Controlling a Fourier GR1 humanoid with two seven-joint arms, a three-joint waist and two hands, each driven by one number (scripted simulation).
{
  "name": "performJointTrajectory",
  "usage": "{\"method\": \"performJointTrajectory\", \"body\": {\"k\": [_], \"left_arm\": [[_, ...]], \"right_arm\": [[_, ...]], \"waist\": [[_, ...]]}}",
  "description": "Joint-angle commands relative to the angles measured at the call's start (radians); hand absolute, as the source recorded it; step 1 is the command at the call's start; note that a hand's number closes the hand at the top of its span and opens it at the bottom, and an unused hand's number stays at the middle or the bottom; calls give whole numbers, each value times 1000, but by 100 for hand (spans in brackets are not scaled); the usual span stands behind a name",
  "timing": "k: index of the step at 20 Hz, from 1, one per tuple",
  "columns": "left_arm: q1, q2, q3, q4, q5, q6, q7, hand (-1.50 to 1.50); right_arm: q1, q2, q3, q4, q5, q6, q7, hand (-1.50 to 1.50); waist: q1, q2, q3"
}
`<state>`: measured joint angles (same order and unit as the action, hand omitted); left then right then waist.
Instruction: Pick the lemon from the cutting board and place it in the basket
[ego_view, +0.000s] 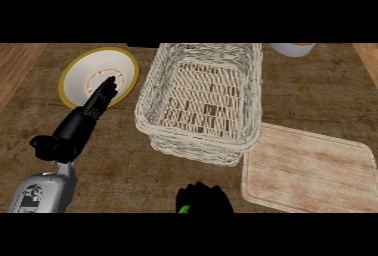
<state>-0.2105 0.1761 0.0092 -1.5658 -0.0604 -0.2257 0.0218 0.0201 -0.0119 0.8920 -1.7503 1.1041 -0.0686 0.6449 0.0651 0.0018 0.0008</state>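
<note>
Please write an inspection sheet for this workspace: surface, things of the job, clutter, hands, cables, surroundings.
Surface: dark wooden counter, lighter wood strips at the left and right edges.
Job's things: wicker basket at the centre, nothing seen inside; cutting board at its lower right, bare on top; lemon not clearly seen, only a small green-yellow spot under the right hand.
Clutter: yellow-rimmed plate at upper left; white cup at the top edge, cut off.
Hands: left hand open, straight fingers over the plate; right hand at the lower edge, fingers curled.
Cables: nothing seen.
Surroundings: nothing seen beyond the counter.
</note>
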Motion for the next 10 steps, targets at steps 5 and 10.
{"method": "performJointTrajectory", "body": {"k": [5,10], "left_arm": [[16,9,12,4,8,-6,7,0],[17,-4,9,14,-18,26,0,0]], "right_arm": [[-133,9,227,-136,-26,-358,170,150],[-227,6,221,-123,-15,-457,274,150]], "waist": [[-25,-18,-1],[-35,-15,-3]]}}
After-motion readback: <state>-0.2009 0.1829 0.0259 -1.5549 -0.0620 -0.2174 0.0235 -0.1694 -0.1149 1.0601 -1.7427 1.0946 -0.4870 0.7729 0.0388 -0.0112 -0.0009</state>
